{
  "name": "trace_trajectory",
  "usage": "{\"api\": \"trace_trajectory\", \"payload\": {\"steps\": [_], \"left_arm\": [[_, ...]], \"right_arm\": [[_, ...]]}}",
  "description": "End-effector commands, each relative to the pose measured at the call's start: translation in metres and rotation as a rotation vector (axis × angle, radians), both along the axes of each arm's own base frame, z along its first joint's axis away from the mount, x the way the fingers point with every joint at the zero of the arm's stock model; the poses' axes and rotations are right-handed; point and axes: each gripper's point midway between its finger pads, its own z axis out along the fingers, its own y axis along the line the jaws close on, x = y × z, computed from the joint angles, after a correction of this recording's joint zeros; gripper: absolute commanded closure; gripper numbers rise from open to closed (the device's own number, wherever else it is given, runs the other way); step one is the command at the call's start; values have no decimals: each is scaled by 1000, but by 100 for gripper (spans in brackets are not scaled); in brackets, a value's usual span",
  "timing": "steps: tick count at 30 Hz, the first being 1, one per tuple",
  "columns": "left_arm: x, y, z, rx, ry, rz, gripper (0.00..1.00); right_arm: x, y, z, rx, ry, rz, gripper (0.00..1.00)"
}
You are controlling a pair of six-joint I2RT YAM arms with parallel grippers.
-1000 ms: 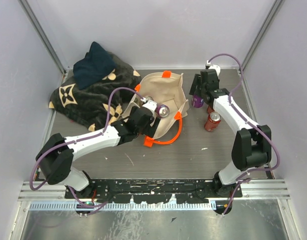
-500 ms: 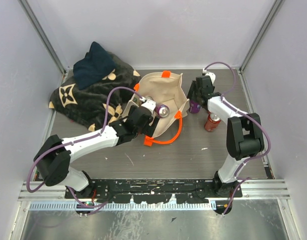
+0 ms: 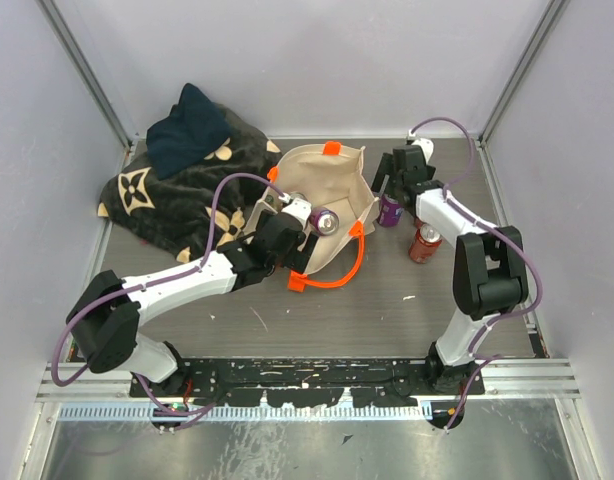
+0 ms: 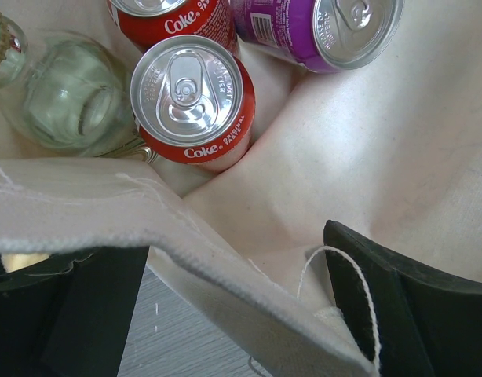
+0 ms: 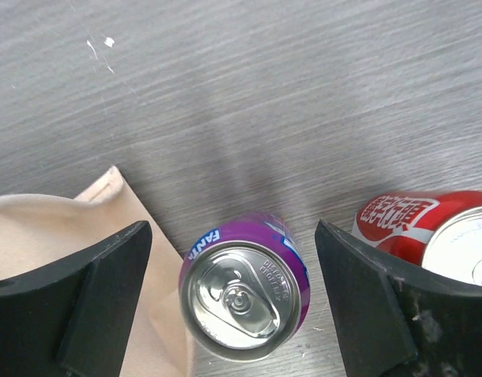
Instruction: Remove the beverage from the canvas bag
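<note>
The cream canvas bag (image 3: 327, 185) with orange handles lies open mid-table. In the left wrist view its inside (image 4: 366, 141) holds two red Coke cans (image 4: 192, 98), a purple can (image 4: 327, 23) and a clear glass bottle (image 4: 64, 98). My left gripper (image 3: 305, 238) is open, its jaws wide apart astride the bag's near rim (image 4: 237, 259). My right gripper (image 3: 392, 192) is open above a purple Fanta can (image 3: 390, 211) that stands on the table just right of the bag. In the right wrist view the can (image 5: 241, 302) sits between the fingers (image 5: 231, 236) with gaps on both sides.
A red can (image 3: 424, 242) stands on the table right of the purple one, also in the right wrist view (image 5: 429, 232). A dark patterned blanket (image 3: 177, 190) with a navy cloth (image 3: 187, 130) on it fills the back left. Walls close in left, right and back.
My right gripper has let go of the purple Fanta can, which now stands on the table beside the bag, and the right arm's elbow has folded in. The left arm has barely moved.
</note>
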Motion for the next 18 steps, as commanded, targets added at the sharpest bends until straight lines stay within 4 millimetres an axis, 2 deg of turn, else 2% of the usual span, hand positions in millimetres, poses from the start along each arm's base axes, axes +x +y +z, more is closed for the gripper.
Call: {"api": "trace_trajectory", "payload": {"steps": [1,4,8,12,15,18], "left_arm": [[6,2,12,17,-31,9,2],[7,1,13,17,-33,7,2],[8,1,14,17,-34,8,2],[8,2,15,15,-35,12,2],[7,3,16,14,-33,15,2],[6,4,16,16,-29,20,2]], "right_arm": [[15,-4,96,11,-212,-21,8],[9,-4,135,11,-290,-20,7],[-11,8,196,3,-405,23,10],[-40,48,243,-27,-494,160,16],[-59,84,257,-40,-511,291,19],[-69,118,248,-20,-457,423,23]]}}
